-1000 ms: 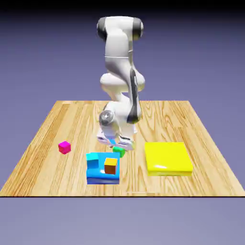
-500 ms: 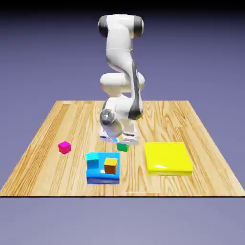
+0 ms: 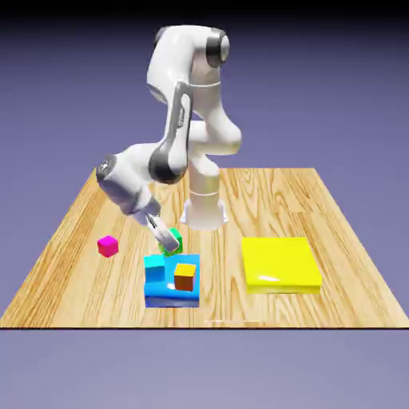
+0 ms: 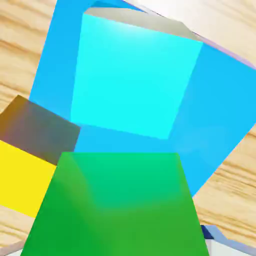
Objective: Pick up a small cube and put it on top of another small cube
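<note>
**Green cube held over the blue block**

One plain green cube (image 3: 171, 240), flat-shaded, is clamped in the gripper (image 3: 167, 240), above the blue block (image 3: 171, 294) at about its 11 o'clock corner. On the block: one cyan cube (image 3: 154, 268), one orange cube (image 3: 185, 276). One magenta cube (image 3: 108, 246) lies at 9 o'clock, one yellow slab (image 3: 280, 263) at 3 o'clock. Since a second ago the arm swung toward the exterior view's left, carrying the cube.

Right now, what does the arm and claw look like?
Glossy white arm of rounded segments, with dark grey bands at the joints and a dark strip along one link. A grey round cap sits on the wrist. The claw is small, with pale grey fingers. No cables show.
</note>
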Robot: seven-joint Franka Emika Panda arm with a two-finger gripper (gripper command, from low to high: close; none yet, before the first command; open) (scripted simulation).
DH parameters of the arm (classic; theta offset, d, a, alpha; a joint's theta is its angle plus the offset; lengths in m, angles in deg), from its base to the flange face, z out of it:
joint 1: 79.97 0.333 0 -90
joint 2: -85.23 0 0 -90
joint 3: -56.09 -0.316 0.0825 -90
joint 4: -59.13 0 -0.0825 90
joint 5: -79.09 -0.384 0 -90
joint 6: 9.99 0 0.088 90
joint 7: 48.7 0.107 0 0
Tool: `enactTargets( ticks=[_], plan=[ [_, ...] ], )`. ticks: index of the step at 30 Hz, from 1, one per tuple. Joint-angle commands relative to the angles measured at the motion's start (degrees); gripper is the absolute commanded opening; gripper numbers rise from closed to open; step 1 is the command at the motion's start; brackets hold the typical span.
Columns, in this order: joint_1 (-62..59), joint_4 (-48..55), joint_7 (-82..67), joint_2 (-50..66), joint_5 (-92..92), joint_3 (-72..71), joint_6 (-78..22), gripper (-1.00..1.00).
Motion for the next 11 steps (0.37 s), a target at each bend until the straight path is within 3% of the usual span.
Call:
enactTargets(
  ticks=[1,3,7,8,11],
  plan=[
    [-0.76,1.08,2.56,-0.33,-0.27,0.36,-0.15,-1.0],
    [-1.65,1.81,4.25,-0.56,-0.56,0.61,-0.23,-1.0],
    [-0.37,-2.5,0.92,4.62,-5.04,-1.37,8.89,-1.0],
    [-0.37,-2.5,0.92,4.62,-5.04,-1.37,8.89,1.0],
    [-1.07,-0.14,2.74,1.79,-2.59,-0.29,3.91,1.0]
  ],
)
